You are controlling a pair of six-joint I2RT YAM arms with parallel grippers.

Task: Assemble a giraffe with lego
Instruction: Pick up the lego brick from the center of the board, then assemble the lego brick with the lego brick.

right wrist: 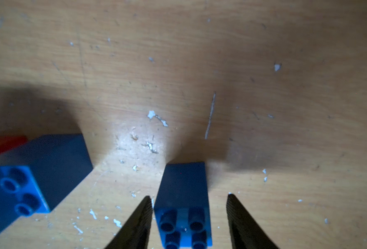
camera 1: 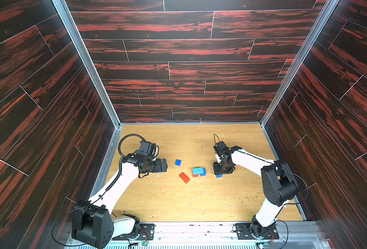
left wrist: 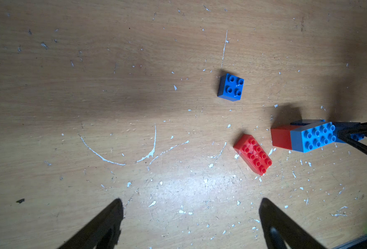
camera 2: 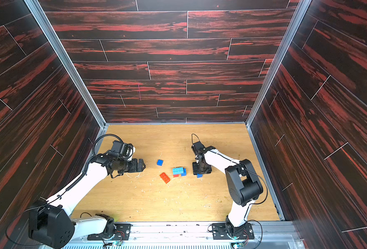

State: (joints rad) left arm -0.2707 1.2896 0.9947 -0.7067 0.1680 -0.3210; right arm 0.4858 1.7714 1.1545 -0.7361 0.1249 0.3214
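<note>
The giraffe [camera 1: 198, 171] [camera 2: 178, 170] [left wrist: 314, 137] is a light blue long brick sitting on a red-orange brick and a dark blue brick at mid-table. Its blue side shows in the right wrist view [right wrist: 55, 163]. My right gripper [camera 1: 220, 172] [right wrist: 189, 196] points down just right of it, open. Its jaws straddle a loose dark blue square lego brick [right wrist: 183, 204] [camera 2: 199, 176] that rests on the table with a gap on one side. A red-orange long brick [camera 1: 184, 177] [left wrist: 253, 154] and another dark blue square brick [camera 1: 178, 162] [left wrist: 231, 87] lie loose. My left gripper [camera 1: 165, 165] [left wrist: 191, 200] hovers open and empty to their left.
The scratched wooden table [camera 1: 178, 200] is boxed in by dark red panel walls [camera 1: 178, 64] on three sides, with metal corner posts [camera 1: 87, 62]. Both arm bases [camera 1: 135, 230] sit on the rail at the front edge.
</note>
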